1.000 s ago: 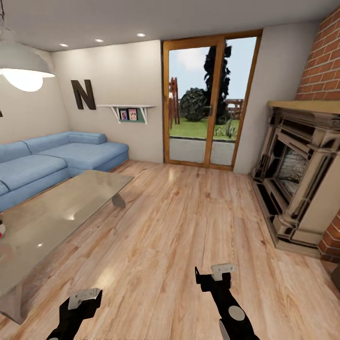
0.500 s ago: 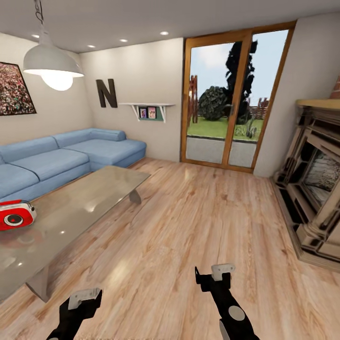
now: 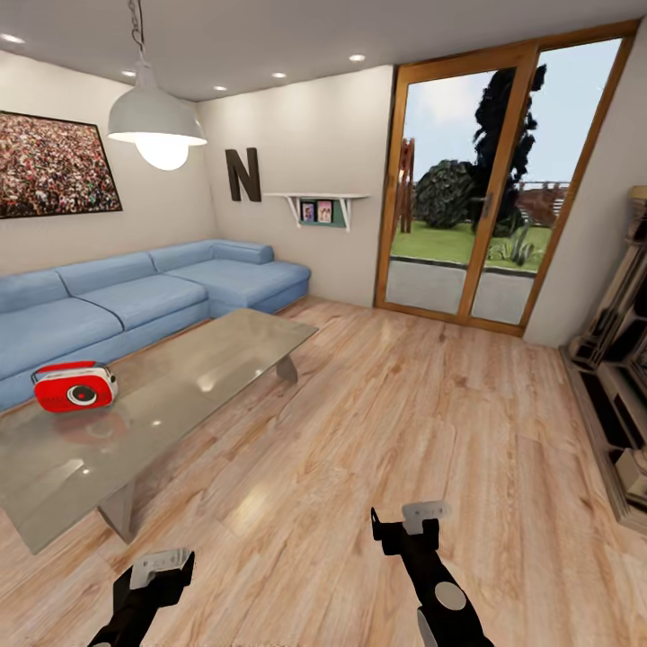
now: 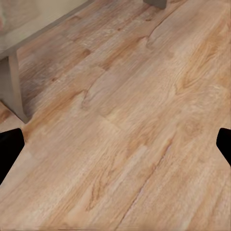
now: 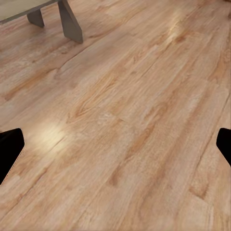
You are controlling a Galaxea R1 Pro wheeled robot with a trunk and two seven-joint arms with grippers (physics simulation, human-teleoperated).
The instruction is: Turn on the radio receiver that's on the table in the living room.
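The red radio receiver (image 3: 75, 386) stands upright on the left part of the long glossy grey table (image 3: 211, 364), its round dial facing me. Both arms hang low over the wood floor, well short of the table and to the right of the radio. My left gripper (image 3: 160, 568) is open, its dark fingertips (image 4: 8, 149) wide apart over bare planks. My right gripper (image 3: 410, 523) is open too, with nothing between its fingertips (image 5: 9, 147). A table leg (image 4: 12, 86) appears in the left wrist view.
A blue sectional sofa (image 3: 135, 296) runs behind the table along the left wall. Glass doors (image 3: 490, 189) stand at the back, a fireplace (image 3: 620, 386) at the right edge. A white pendant lamp (image 3: 155, 121) hangs above the table. Wide wood floor (image 3: 404, 395) lies between table and fireplace.
The camera has swung left: the whole room slid right in the picture and the radio came fully into view on the table. Both arms keep the same pose.
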